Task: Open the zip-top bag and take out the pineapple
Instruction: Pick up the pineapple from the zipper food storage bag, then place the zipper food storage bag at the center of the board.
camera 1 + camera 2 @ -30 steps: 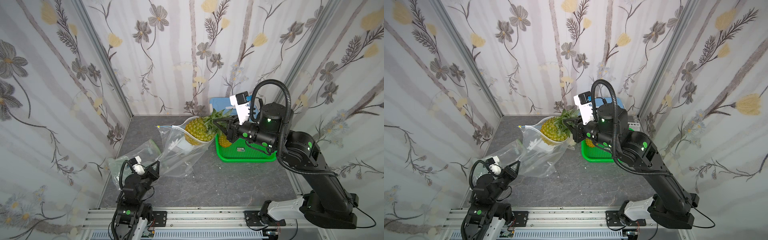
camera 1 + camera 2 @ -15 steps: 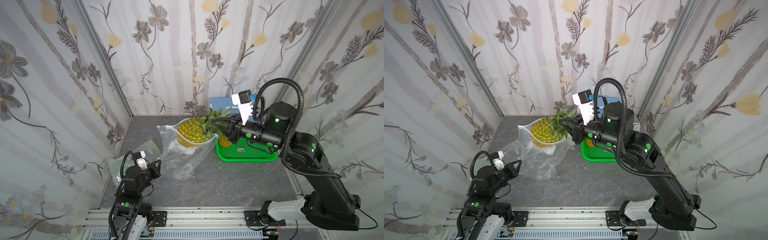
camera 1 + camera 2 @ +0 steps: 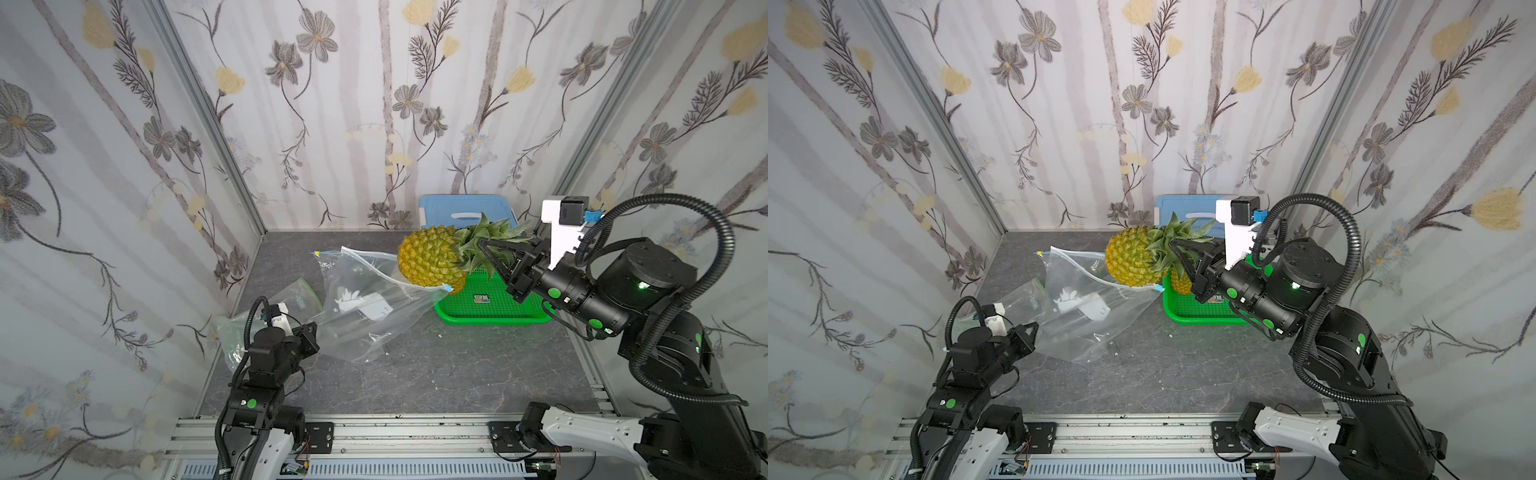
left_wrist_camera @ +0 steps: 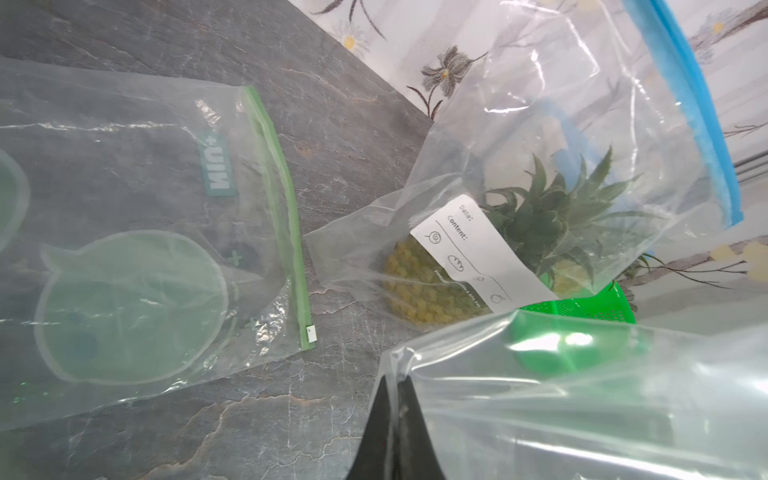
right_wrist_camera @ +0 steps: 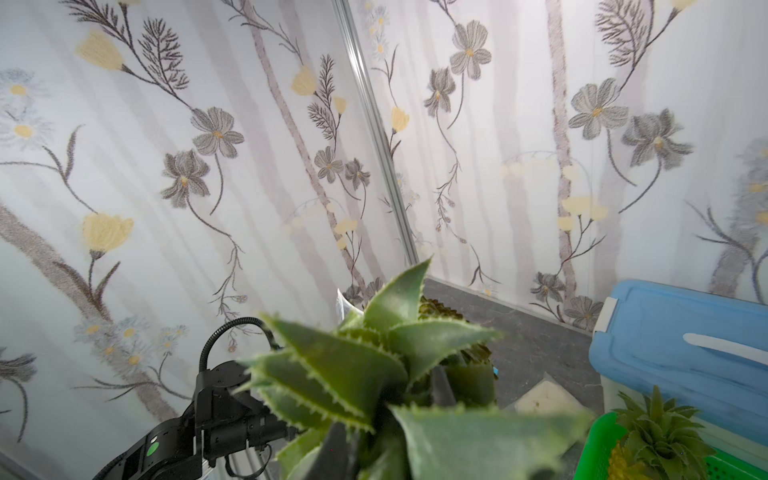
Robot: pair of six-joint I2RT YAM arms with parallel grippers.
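Note:
The pineapple [image 3: 430, 262] [image 3: 1131, 262] hangs in the air on its side, outside the zip-top bag, with its body at the bag's whitish zip rim. My right gripper [image 3: 482, 249] [image 3: 1177, 249] is shut on its green crown [image 5: 374, 374], whose leaves fill the right wrist view. The clear zip-top bag [image 3: 365, 307] [image 3: 1084, 316] hangs open in the air. At the front left my left gripper [image 3: 311, 336] [image 3: 1030, 332] [image 4: 395, 382] is shut on the bag's bottom corner. In the left wrist view another pineapple [image 4: 419, 299] shows through the film.
A green basket [image 3: 498, 311] [image 3: 1204, 318] sits under my right gripper and holds a second small pineapple [image 5: 656, 436] [image 3: 1179, 284]. Behind it stands a blue bin [image 3: 461, 210] [image 5: 685, 353]. Another clear bag with a green zip [image 4: 124, 249] [image 3: 291, 299] lies flat at the left.
My right gripper has drawn the pineapple rightward, out of the bag's mouth. The emptied bag is still up off the table, and my left gripper still holds its corner.

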